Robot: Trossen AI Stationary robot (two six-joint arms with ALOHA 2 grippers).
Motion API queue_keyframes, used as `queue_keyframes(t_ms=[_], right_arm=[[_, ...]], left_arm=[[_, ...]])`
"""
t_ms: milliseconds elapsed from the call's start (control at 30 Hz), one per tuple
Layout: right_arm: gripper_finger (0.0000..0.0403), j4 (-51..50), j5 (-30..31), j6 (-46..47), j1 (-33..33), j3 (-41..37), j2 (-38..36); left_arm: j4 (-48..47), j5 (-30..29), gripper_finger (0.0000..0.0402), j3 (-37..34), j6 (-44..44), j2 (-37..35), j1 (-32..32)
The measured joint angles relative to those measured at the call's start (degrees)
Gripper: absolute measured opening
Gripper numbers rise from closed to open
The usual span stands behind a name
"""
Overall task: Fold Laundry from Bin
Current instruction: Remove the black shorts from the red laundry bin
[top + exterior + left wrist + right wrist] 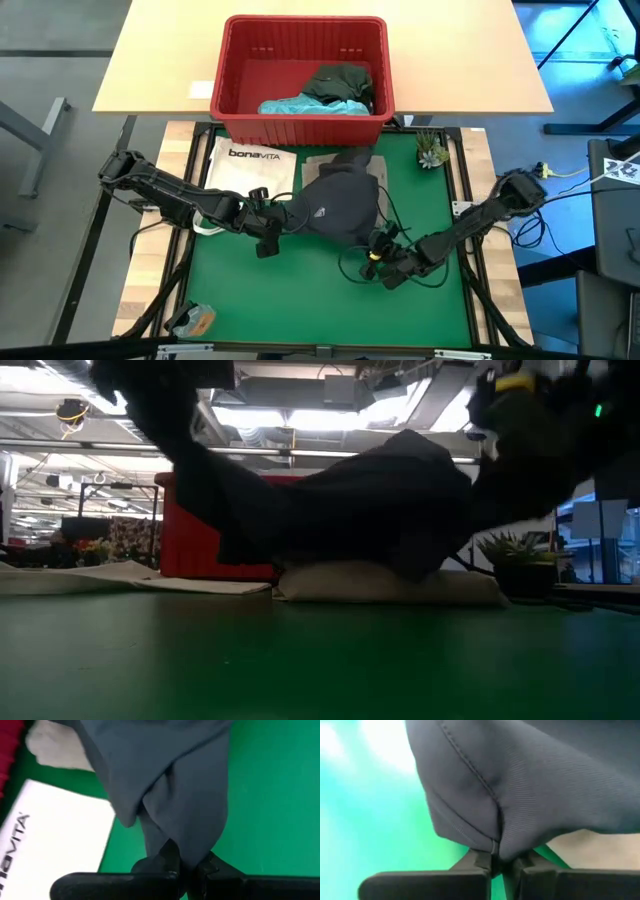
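You had the dark grey garment (340, 205) slung between both arms, lifted off the bench (420, 290), its long axis running L–R above the khaki garment (390, 585). Left gripper (268, 222) and right gripper (378, 250) jaws were each pinched on an edge.

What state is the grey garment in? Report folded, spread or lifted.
Lifted and bunched, not folded. The left gripper and right gripper each pinch an edge of the grey garment, and the low view shows it hanging above the mat.
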Motion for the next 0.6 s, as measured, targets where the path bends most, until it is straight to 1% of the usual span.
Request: queue_keyframes(t_ms=[100,167,233,367,467,533,600], right_arm=[[0.0020,-11.39,-6.44,-0.56,-0.02,4.27,-3.42],[0.0027,-19.16,-10.13,-0.56,0.00,8.11,-4.42],[0.0027,-27.29,-13.90,-0.56,0.00,12.56,-4.53],[0.0013,-43.16,-22.16,-0.58,0.00,21.87,-3.93],[0.0013,-53.79,-25.08,-0.74,0.02,27.76,-3.55],[0.0014,-59.04,-26.39,-0.87,0.02,30.91,-3.55],[0.0021,-63.97,-28.34,-0.85,0.00,33.14,-3.55]], left_arm=[[-1.87,2.46,0.0000,0.00,1.08,0.00,-0.04],[-2.30,3.54,0.0000,0.00,1.33,0.00,-0.04],[-2.76,4.74,0.0000,0.00,2.87,0.00,-0.04],[-2.64,6.29,0.0000,0.00,4.11,0.00,-0.26],[-2.63,4.79,0.0000,0.00,5.51,0.00,-0.82],[-2.55,3.41,0.0000,0.00,5.63,0.00,-1.59],[-2.35,3.47,0.0000,0.00,5.88,0.00,-2.52]])
